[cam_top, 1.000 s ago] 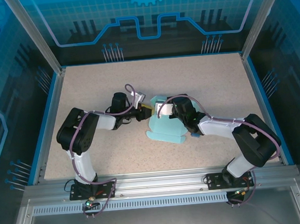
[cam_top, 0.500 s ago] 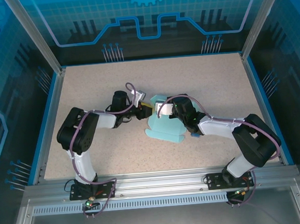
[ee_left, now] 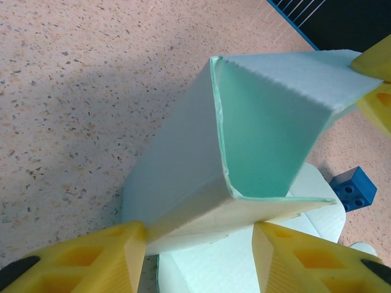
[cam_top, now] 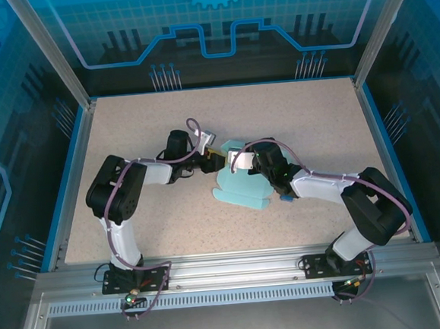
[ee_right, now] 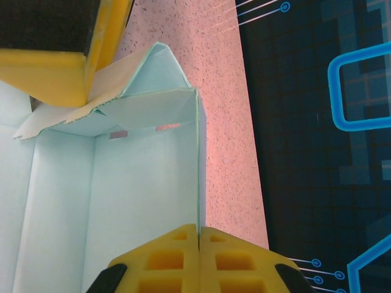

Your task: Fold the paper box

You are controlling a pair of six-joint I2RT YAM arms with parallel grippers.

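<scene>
Status: mid-fold, wall-erecting step on the paper box [ee_left: 263, 128]. It sits on the bench [cam_top: 141, 125] directly between the two grippers, part erected. Two walls stand up and meet at a creased corner, while the base panel and rounded flaps lie flat below them. On the far side the right gripper [ee_right: 198, 231] is fully closed, pinching the top edge of one upright wall, which runs straight out ahead of its fingertips. Opposite it the left gripper [ee_left: 200, 231] is roughly half spread, jaws straddling the near corner of the box. A pale flap spans the gap and touches both fingertips; can't tell if there's any real clamping force. One of its fingers shows in the right wrist view, bearing on a loose flap at the far end of the pinched wall. A small dark blue cube [ee_left: 353, 188] lies just beyond the box, off the left gripper's right-hand finger, clear of the fold. My read: under half done, no tab locked yet. Next move needs the right to anchor that wall upright while the left pushes the corner flap inward along its crease. Thin card, so low force and a square approach, or the wall buckles.
</scene>
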